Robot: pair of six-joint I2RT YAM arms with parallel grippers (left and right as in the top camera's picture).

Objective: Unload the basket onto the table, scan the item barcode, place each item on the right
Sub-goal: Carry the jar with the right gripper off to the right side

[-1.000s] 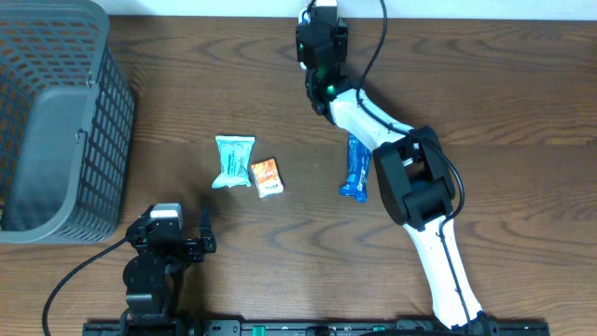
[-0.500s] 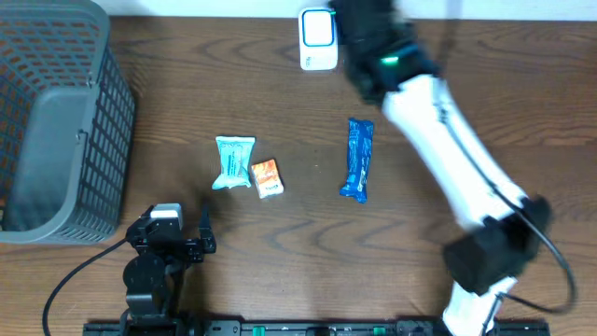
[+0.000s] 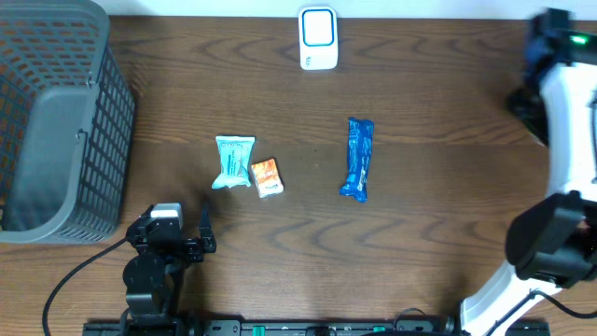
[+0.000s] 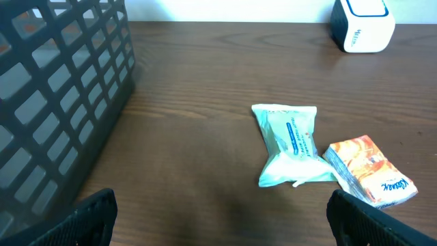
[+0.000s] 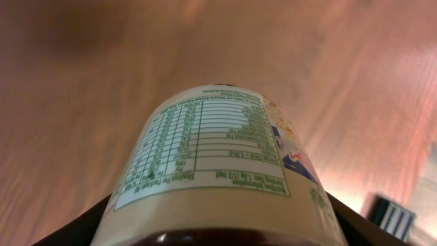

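**Overhead view.** A grey basket [image 3: 56, 131] is seen at the left end of the desk [image 3: 438, 243], cut off by the frame edge. A white and blue scanner [image 3: 318, 38] is set at the far edge. A teal packet [image 3: 233, 161] and an orange pack [image 3: 267, 177] are laid just beside each other near the middle, and a blue packet [image 3: 357, 157] is placed well apart to their right. The left arm [image 3: 154, 266] is parked at the near edge. The right arm [image 3: 569, 131] is raised along the right border. Its far end is blurred and partly cropped, so nothing carried there can be made out.

**Left wrist view.** The left hand [image 4: 218, 222] is held wide open with nothing between its fingers [image 4: 89, 219], of which only the dark tips are shown at the lower corners. The teal packet, the orange pack and the basket wall are seen ahead. The scanner is cropped at the top.

**Right wrist view.** A bottle [image 5: 212, 171] is gripped in the right hand [image 5: 218, 232] and is held above the blurred desk. Its cream label with a green printed table is turned to the camera, upside down. The print cannot be read. The fingers are mostly hidden behind the bottle. A small striped patch [image 5: 392, 215] at the lower right cannot be identified.
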